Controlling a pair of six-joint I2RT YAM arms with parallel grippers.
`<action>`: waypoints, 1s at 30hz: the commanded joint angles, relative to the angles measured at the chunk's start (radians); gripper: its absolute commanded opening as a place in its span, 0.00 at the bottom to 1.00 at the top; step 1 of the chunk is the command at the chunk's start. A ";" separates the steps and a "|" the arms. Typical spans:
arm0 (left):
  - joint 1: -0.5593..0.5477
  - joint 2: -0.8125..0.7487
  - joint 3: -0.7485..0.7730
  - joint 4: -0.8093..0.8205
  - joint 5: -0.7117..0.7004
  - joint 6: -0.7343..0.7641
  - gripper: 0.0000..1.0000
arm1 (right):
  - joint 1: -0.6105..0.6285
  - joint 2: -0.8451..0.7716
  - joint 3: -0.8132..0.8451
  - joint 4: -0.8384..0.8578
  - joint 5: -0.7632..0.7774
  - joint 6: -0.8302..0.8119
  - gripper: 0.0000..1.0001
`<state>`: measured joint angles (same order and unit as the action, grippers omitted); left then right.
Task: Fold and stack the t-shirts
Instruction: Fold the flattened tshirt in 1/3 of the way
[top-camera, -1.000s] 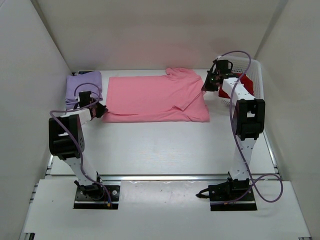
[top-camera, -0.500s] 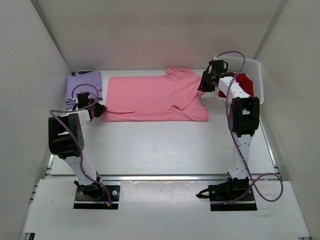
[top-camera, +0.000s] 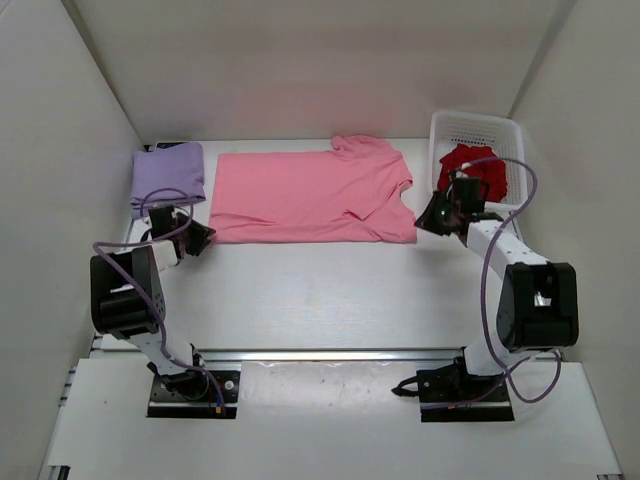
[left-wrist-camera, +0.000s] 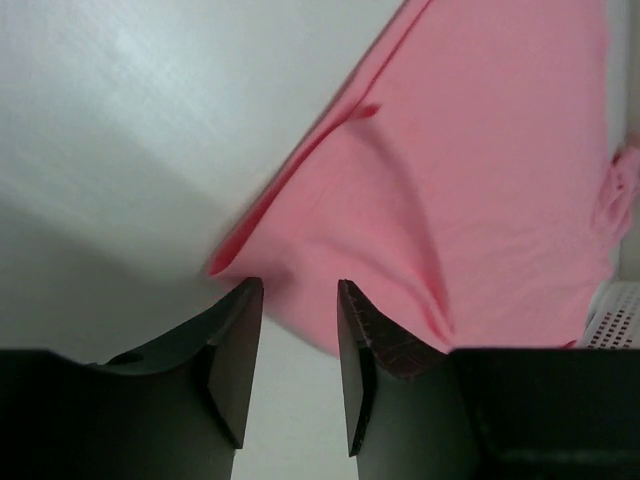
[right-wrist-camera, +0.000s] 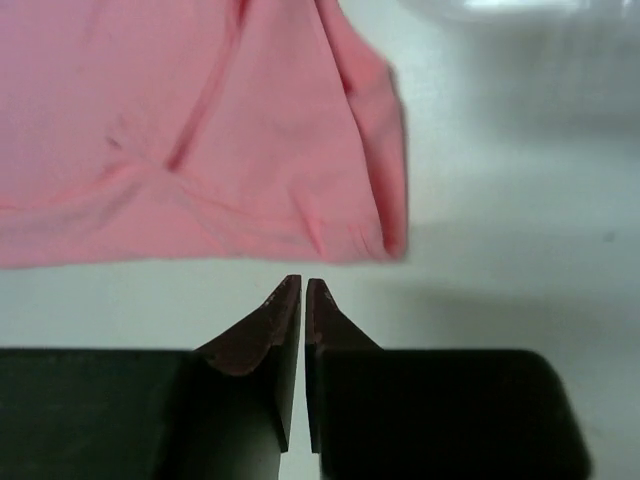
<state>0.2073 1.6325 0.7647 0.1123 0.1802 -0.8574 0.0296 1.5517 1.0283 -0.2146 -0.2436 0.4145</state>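
The pink t-shirt lies flat across the back middle of the table, with a sleeve folded in on its right part. The lavender t-shirt lies folded at the back left. The dark red t-shirt lies bunched in the white basket. My left gripper is open and empty at the pink shirt's near left corner, with the corner just past its tips. My right gripper is shut and empty, just off the shirt's near right corner, tips over bare table.
White walls enclose the table on the left, back and right. The basket stands at the back right, just behind my right gripper; it shows blurred in the right wrist view and at the left wrist view's lower right edge.
My right arm has swung from the shirt's far right, by the basket, back toward the near side to the shirt's near right corner. My left gripper has drawn slightly nearer. The shirts lie as before.
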 joint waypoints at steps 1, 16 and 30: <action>0.003 0.032 -0.054 0.020 0.079 -0.048 0.47 | 0.013 -0.041 -0.152 0.142 0.047 0.050 0.05; -0.008 0.118 0.002 0.029 0.062 -0.015 0.15 | -0.060 0.168 -0.189 0.351 0.007 0.159 0.32; -0.010 0.121 0.065 -0.040 0.033 0.050 0.00 | -0.054 0.147 -0.181 0.302 0.035 0.155 0.00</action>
<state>0.1871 1.7630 0.8124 0.1013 0.2276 -0.8398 -0.0219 1.7458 0.8562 0.0898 -0.2394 0.5789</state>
